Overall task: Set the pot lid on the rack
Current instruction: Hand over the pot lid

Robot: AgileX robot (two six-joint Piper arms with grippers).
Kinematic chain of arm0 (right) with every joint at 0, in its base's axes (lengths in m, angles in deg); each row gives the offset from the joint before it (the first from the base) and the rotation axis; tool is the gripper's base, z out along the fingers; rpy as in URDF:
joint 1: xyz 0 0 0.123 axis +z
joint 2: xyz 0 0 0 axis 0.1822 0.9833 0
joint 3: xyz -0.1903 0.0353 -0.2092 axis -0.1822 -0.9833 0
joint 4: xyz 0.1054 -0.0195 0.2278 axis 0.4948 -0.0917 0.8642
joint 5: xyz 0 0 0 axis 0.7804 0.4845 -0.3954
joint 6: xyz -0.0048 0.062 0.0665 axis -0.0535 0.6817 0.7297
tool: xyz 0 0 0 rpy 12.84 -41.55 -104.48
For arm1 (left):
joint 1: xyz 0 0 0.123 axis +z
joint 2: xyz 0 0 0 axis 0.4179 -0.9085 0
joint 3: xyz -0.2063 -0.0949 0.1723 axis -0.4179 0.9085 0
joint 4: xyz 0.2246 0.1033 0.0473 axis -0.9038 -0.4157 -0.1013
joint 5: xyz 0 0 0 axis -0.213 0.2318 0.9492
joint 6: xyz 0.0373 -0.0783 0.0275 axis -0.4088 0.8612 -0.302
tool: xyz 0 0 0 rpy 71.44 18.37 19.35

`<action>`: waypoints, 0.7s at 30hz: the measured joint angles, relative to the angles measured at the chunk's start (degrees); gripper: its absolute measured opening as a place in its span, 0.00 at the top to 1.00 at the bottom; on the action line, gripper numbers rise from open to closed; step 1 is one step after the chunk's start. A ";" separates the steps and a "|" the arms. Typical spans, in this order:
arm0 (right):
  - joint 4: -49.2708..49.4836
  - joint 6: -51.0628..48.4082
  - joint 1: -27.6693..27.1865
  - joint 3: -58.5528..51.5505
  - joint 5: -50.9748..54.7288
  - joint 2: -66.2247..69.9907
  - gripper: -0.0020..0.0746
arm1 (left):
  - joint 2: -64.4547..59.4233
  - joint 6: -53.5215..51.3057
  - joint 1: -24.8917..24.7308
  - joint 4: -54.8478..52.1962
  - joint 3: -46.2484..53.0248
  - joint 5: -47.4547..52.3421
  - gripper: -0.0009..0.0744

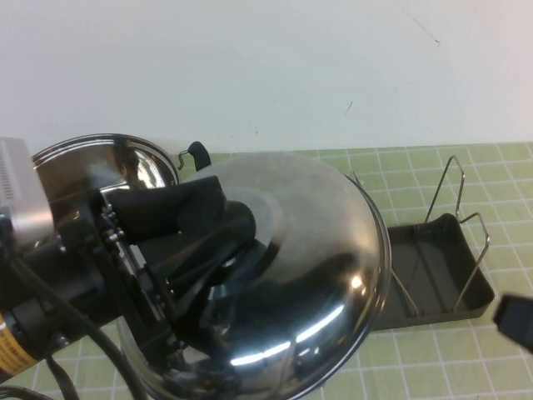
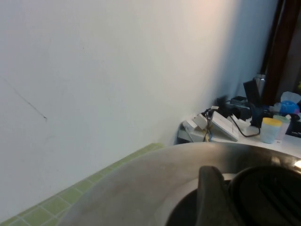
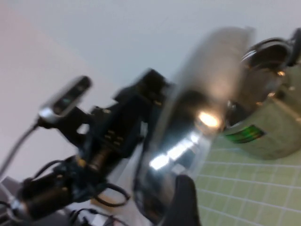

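Observation:
My left gripper (image 1: 236, 239) is shut on the black knob (image 2: 270, 197) of the pot lid (image 1: 316, 275) and holds the lid in the air, tilted steeply. One finger (image 2: 214, 195) shows beside the knob in the left wrist view. The shiny domed lid fills the middle of the high view and its rim hangs over the left end of the rack (image 1: 437, 267), a dark grey tray with thin wire loops. The lid shows edge-on in the right wrist view (image 3: 197, 108). My right gripper (image 1: 516, 321) is low at the right edge, just right of the rack.
The steel pot (image 1: 108, 162) stands open at the back left, behind my left arm; its green label shows in the right wrist view (image 3: 244, 134). A green gridded mat (image 1: 433, 358) covers the table. A white wall is close behind.

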 joint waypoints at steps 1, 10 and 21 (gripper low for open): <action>0.00 -0.43 0.00 2.16 1.40 2.68 0.25 | -0.48 0.00 0.00 -0.40 0.00 -0.68 0.56; 0.04 -3.25 0.00 14.07 11.31 21.94 0.25 | -2.77 0.00 0.00 0.33 0.00 -5.02 0.56; 0.04 -5.10 3.03 18.88 12.20 31.49 0.25 | -2.85 -1.32 0.00 0.92 0.00 -5.27 0.56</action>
